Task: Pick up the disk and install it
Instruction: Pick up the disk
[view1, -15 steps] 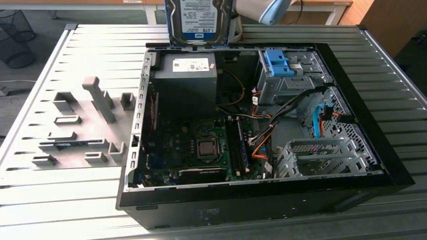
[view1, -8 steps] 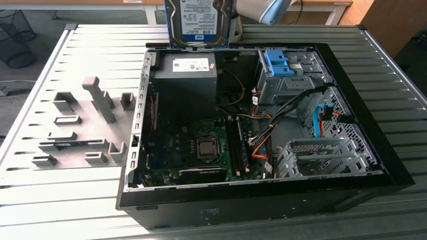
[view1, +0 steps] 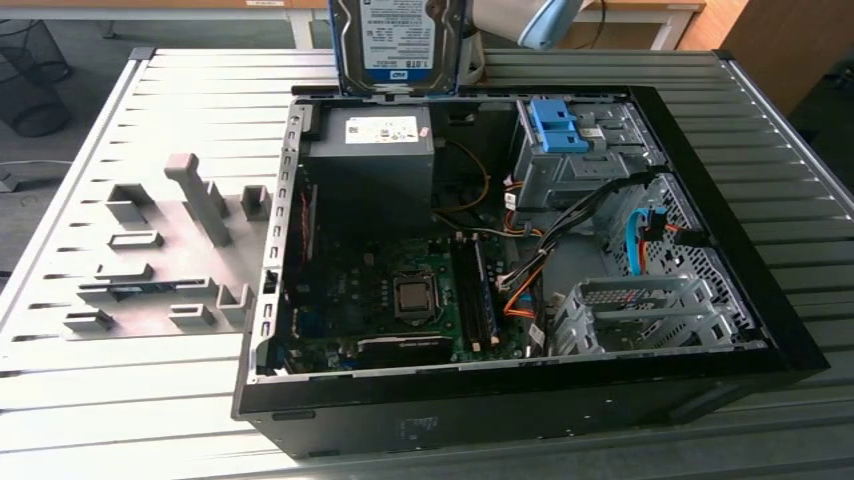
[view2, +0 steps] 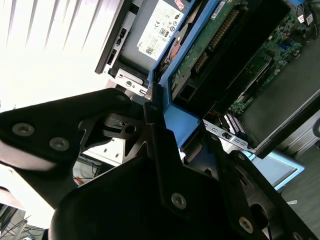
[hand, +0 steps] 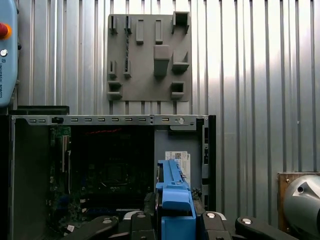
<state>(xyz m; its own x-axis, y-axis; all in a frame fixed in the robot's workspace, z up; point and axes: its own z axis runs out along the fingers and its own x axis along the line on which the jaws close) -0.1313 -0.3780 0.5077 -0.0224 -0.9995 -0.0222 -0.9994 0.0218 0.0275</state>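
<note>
holding disk (view1: 396, 40) upright at top centre of exterior view, above case (view1: 400, 430) | gripper (hand: 175, 222) clamping across blue rails (hand: 174, 192) | judging stiff, dense, shock-sensitive | gripping by railed edges best, avoiding exposed board (view2: 215, 45)

Disk (view1: 396, 45): silver-grey body, white-and-blue label; blue rails along its edges in the first wrist view. Gripper (hand: 175, 222): black. Computer case (view1: 534, 420): black shell. Power supply (view1: 367, 170): grey, white sticker. Bracket (view1: 561, 125): blue, on a grey cage (view1: 567, 180). Circuit board (view1: 387, 300): dark green. Cable (view1: 627, 240): blue. Table (view1: 120, 400): grey, ribbed in parallel strips. Holder plate (view1: 147, 270): plain grey.
</note>
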